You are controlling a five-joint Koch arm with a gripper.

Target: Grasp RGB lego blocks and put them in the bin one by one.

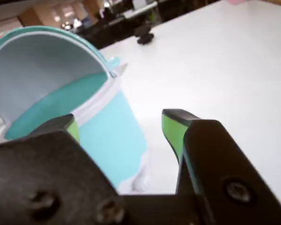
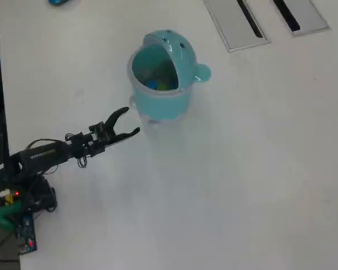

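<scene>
Overhead view showed the gripper (image 2: 129, 120) spread wide and empty beside the bin (image 2: 160, 104); blocks (image 2: 159, 84) lay inside. Both stood on the white worktop (image 2: 242, 169).

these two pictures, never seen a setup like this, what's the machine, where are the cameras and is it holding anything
It is a small hobby robot arm on a white table. One picture looks straight down from above. The other comes from a camera riding on the arm's wrist, so its own gripper fills the bottom. Its two fingers stand apart with nothing between them, right beside a teal bin with a hooded lid. Seen from above, small coloured blocks already lie inside the bin. Two grey slotted panels sit at the table's far edge.
</scene>
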